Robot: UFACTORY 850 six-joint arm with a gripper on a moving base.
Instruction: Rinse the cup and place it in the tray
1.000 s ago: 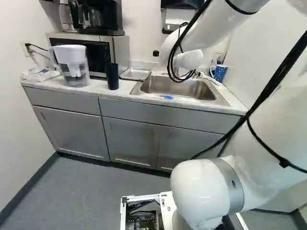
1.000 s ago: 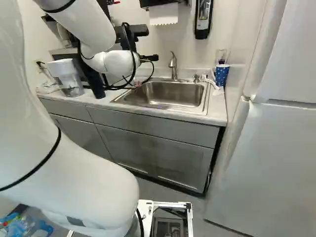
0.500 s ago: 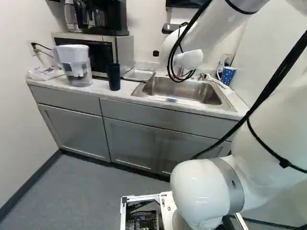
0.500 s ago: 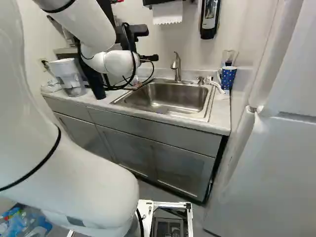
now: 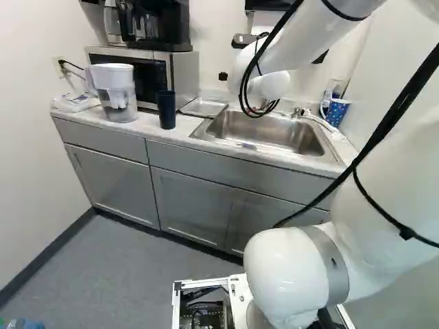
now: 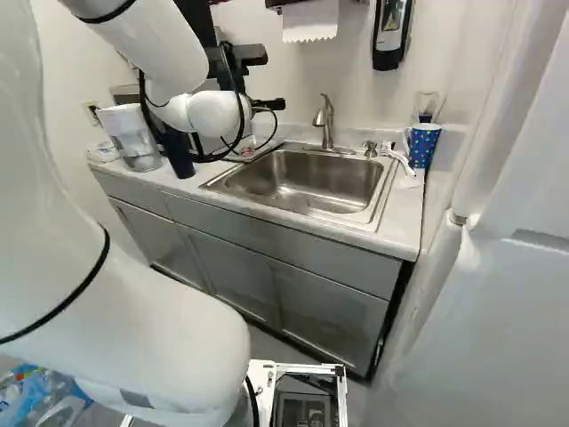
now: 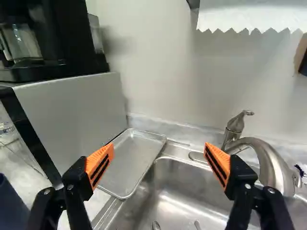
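Observation:
In the right base view part of my black gripper [image 6: 268,105] shows beside the white wrist, over the sink area. The wrist view shows the gripper [image 7: 159,160] open, its orange pads wide apart and nothing between them. Ahead and below, partly between the fingers, the shallow metal tray [image 7: 132,160] lies between microwave and sink. A dark blue cup [image 5: 167,110] stands upright on the counter left of the sink; its side [image 7: 10,206] shows beyond one finger. A blue dotted cup with a handle [image 6: 423,144] stands at the sink's far right corner.
The sink [image 6: 307,182] has a faucet [image 7: 264,155] at its back; utensils lie in it. A microwave [image 5: 180,74] with a coffee maker [image 5: 161,26] on top and a pitcher [image 5: 115,92] stand left. A refrigerator [image 6: 498,311] rises at right.
The base has moved, turning left and drawing somewhat nearer the counter: the scene has shifted rightward in both base views. Against its lowest joint, the arm stands as before.

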